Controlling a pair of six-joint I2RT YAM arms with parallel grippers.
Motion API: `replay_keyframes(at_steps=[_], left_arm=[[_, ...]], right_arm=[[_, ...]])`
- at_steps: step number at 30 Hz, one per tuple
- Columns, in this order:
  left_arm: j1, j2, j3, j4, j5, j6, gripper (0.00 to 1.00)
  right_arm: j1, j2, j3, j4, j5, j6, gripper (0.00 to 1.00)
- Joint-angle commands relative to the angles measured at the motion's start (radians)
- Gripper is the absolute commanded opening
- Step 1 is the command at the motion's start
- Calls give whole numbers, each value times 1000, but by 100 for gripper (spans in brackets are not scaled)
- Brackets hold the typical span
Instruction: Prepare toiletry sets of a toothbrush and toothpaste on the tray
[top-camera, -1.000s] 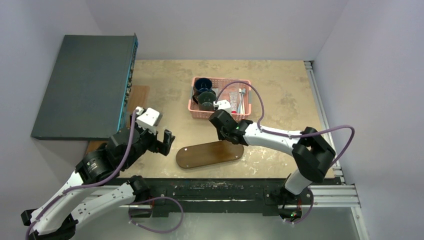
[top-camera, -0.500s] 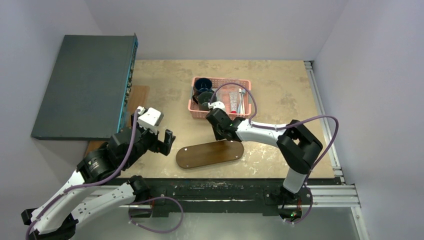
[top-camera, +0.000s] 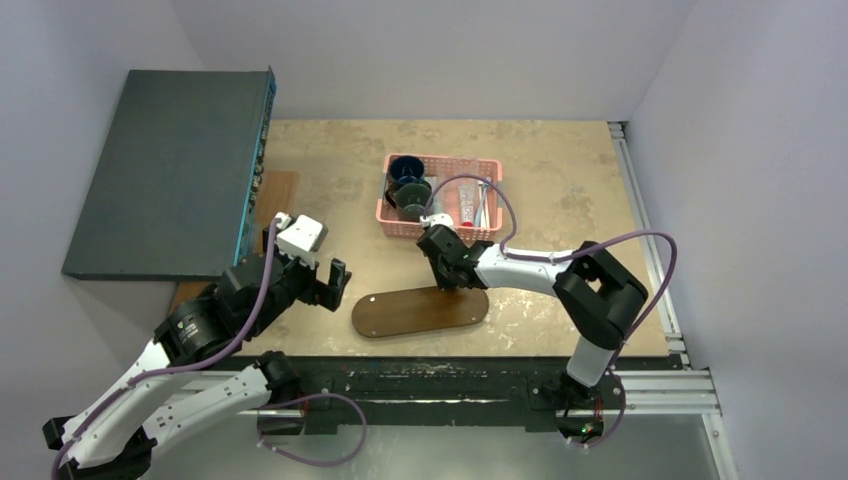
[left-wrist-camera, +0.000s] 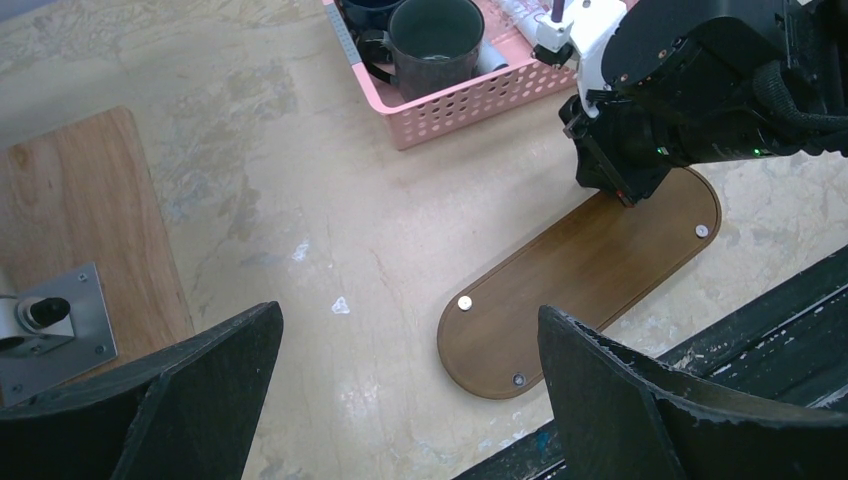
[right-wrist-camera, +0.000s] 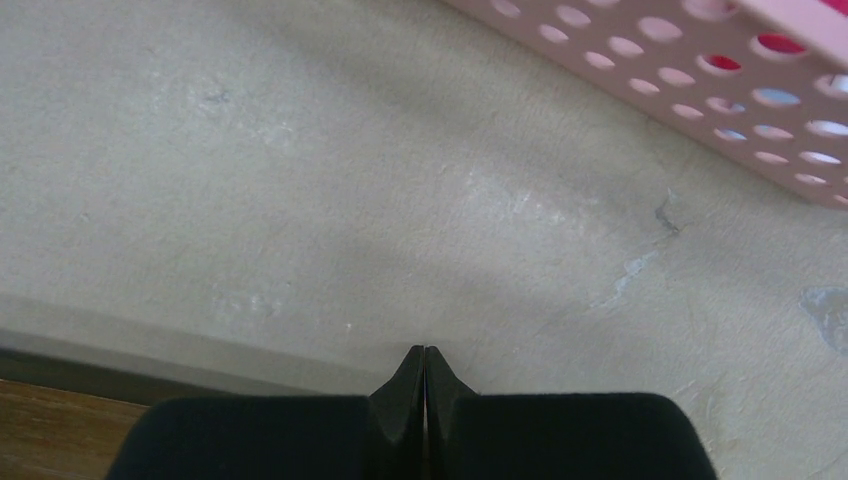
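Note:
The dark brown oval tray (top-camera: 410, 312) lies bare near the table's front edge, and the left wrist view shows it as well (left-wrist-camera: 590, 280). Pale toothbrushes and toothpaste tubes (top-camera: 472, 200) lie in the right half of a pink basket (top-camera: 383, 195). My right gripper (top-camera: 452, 284) hangs low over the tray's far edge, between tray and basket. In its own view the jaws (right-wrist-camera: 424, 352) are shut tight with nothing visible between them. My left gripper (top-camera: 327, 284) hovers left of the tray, open and empty (left-wrist-camera: 408, 320).
Two dark mugs (top-camera: 408, 186) stand in the basket's left half. A large dark grey box (top-camera: 170, 170) fills the back left, with a light wooden board (left-wrist-camera: 90, 220) and a metal bracket (left-wrist-camera: 50, 325) beside it. A metal rail (top-camera: 640, 220) lines the table's right edge.
My right gripper has come down by the tray's far edge, still shut. The left arm has not moved.

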Motion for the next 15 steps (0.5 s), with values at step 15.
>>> replay_keyframes(at_steps=[15], left_arm=[[6,24,1,29,9,14,99]], right_arm=[[-1,-206,-109,-24,17,40,0]])
